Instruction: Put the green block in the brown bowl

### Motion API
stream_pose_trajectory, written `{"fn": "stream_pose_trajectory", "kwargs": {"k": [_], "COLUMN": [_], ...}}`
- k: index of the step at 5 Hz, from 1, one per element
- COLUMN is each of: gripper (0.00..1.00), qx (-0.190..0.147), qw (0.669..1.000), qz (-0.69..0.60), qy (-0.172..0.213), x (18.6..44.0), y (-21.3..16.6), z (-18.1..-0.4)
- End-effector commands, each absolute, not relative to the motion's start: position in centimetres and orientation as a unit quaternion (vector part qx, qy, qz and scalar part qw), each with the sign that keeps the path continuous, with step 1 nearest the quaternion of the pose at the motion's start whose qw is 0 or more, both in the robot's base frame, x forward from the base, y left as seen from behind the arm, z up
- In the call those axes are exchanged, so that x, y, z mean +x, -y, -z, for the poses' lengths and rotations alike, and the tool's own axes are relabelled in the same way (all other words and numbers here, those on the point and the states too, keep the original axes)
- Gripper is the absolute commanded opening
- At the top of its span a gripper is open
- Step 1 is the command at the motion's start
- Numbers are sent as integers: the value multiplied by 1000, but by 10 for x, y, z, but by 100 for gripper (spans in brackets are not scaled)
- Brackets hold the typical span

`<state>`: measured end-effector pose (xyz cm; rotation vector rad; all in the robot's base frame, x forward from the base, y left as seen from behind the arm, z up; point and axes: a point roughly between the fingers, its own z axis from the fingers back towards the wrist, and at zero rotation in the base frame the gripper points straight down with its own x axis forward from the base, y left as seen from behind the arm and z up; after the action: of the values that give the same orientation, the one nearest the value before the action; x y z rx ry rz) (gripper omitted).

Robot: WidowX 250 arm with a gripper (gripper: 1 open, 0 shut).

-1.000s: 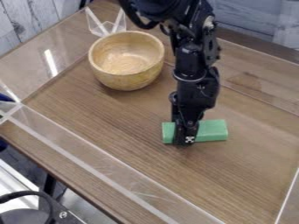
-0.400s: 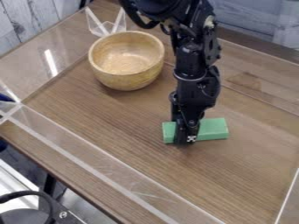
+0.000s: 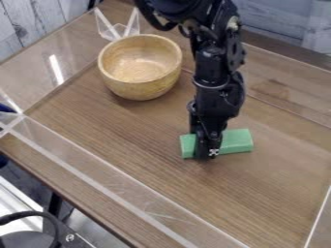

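The green block (image 3: 230, 145) lies flat on the wooden table, right of centre and toward the front. My gripper (image 3: 207, 149) points straight down onto the block's left part, with its black fingers closed on it. The block still rests on the table surface. The brown bowl (image 3: 141, 66) stands upright at the back left, a clear gap away from the gripper, and its pale inside holds nothing.
The wooden table (image 3: 116, 145) has a clear plastic wall (image 3: 77, 174) along its front and left edges. The black arm (image 3: 195, 19) reaches in from the top of the view, just right of the bowl.
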<state>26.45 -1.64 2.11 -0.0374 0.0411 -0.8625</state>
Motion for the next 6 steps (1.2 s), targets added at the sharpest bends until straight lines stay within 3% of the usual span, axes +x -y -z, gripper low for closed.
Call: {"fn": "stream_pose_trajectory", "kwargs": {"k": [1, 4, 6], "gripper": [0, 0, 0], "qx": [-6, 4, 33], "qw": [915, 932, 963], "qz": [404, 362, 266], "qy": [0, 4, 23], "x": [276, 282, 301], "y": [11, 6, -9], "z": [-34, -52, -93]}}
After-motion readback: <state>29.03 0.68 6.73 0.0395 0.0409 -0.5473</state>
